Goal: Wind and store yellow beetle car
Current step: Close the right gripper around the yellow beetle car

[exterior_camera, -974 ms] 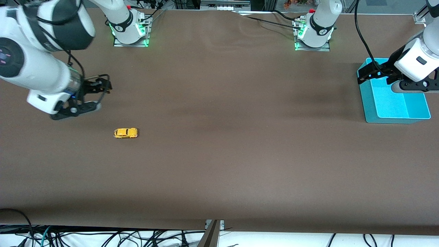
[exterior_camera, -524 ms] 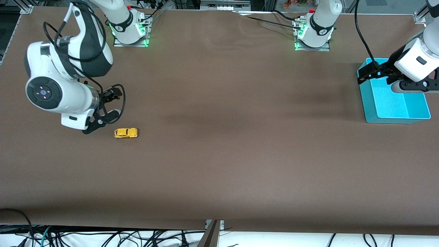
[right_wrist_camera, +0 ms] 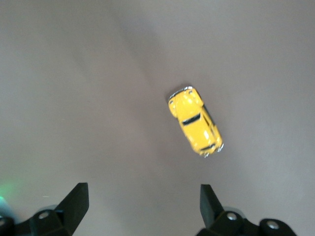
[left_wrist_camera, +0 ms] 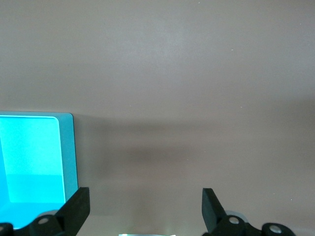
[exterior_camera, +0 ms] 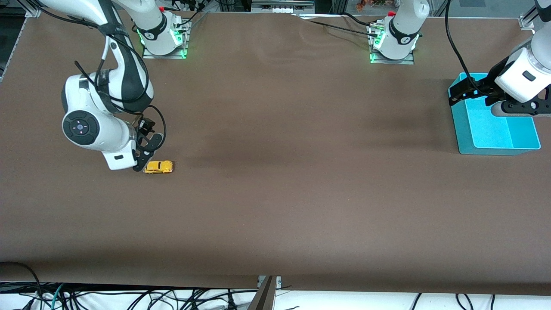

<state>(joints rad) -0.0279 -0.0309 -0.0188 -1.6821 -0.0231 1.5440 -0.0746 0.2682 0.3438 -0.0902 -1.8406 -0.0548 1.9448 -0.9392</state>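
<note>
The yellow beetle car [exterior_camera: 159, 166] stands on its wheels on the brown table, toward the right arm's end. My right gripper [exterior_camera: 145, 153] hangs open and empty well above the table, short of the car, on the side of the table's end. In the right wrist view the car [right_wrist_camera: 196, 128] lies ahead of the open gripper [right_wrist_camera: 142, 202], outside the gap and nearer one fingertip [right_wrist_camera: 208, 199]. My left gripper [exterior_camera: 486, 100] is open and empty over the teal tray [exterior_camera: 462, 131] and waits there. In the left wrist view the gripper [left_wrist_camera: 145, 204] is open over bare table beside the tray's rim [left_wrist_camera: 69, 157].
The teal tray stands at the left arm's end of the table and holds nothing that I can see. The two arm bases [exterior_camera: 162, 38] [exterior_camera: 392, 43] stand along the table's edge farthest from the front camera. Cables [exterior_camera: 129, 297] hang below the near edge.
My right arm has swung in from the table's end and come down, bringing its open gripper nearer the car but still well above the table. The car and the left arm have not moved.
</note>
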